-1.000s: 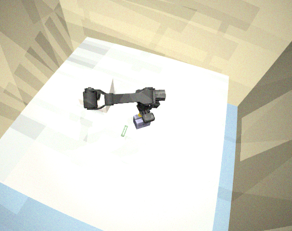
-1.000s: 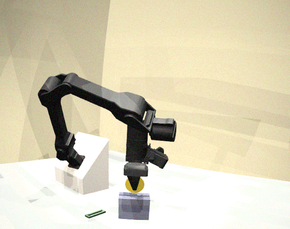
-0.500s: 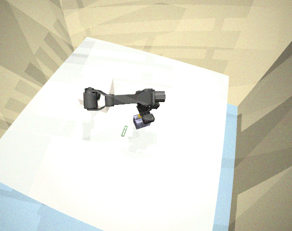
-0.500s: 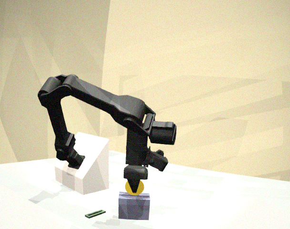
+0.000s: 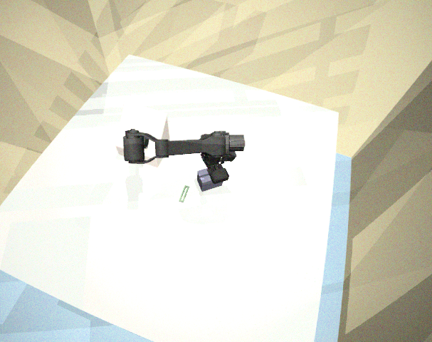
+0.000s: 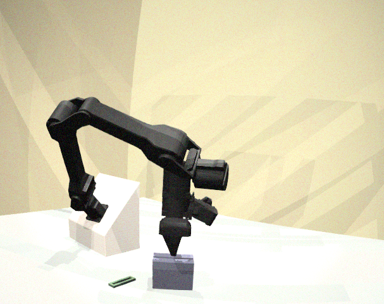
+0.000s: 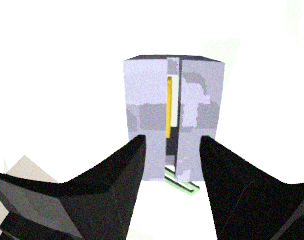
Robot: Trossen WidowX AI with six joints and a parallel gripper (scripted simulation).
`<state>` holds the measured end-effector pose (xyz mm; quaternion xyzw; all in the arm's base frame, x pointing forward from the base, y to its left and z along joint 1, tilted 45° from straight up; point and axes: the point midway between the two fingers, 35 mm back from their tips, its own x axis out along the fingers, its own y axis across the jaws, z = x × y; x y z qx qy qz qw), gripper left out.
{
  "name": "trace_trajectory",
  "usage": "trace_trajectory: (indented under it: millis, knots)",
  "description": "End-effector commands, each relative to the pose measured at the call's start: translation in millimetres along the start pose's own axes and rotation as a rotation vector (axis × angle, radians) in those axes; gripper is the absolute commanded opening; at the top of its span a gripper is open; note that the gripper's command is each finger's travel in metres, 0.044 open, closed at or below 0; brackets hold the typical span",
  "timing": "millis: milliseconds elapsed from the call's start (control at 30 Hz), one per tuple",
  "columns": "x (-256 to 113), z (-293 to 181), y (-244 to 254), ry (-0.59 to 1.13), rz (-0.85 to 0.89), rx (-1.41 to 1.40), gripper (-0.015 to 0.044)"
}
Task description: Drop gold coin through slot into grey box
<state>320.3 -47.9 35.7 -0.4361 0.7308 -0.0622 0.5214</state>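
The gold coin point(image 7: 169, 107) shows edge-on as a thin upright strip in the slot of the grey box point(image 5: 205, 184) point(image 6: 173, 276) point(image 7: 147, 90). No part of it shows above the lid in the exterior view, so it is at or below lid level; its exact depth cannot be told. My gripper point(image 6: 174, 254) point(image 7: 173, 142) is partly open and empty, its tips low over the lid, one on each side of the slot in the wrist view. The green holder point(image 5: 182, 193) point(image 6: 123, 283) point(image 7: 192, 192) lies empty beside the box.
A pale wedge-shaped block point(image 6: 123, 225) point(image 7: 24, 175) stands behind and left of the box in the exterior view, under the arm's raised links. The arm's wrist and its camera hang over the box and hide part of it in the top view.
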Motion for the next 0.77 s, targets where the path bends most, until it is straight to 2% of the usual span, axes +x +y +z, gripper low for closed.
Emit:
trace_trajectory:
  millis: [0,233,300,400,733]
  knots:
    - [-3.1,0.1,-0.1,0.000,0.000,0.001,0.0213]
    - [-20.3,-0.1,0.1,0.000,0.000,0.000,0.0397]
    - [-38.8,-1.2,0.4,0.003,-0.001,-0.003,0.0440]
    - [-59.9,-3.9,1.0,0.007,-0.004,-0.005,0.0440]
    - [-59.9,-3.9,1.0,0.007,-0.004,-0.005,0.0440]
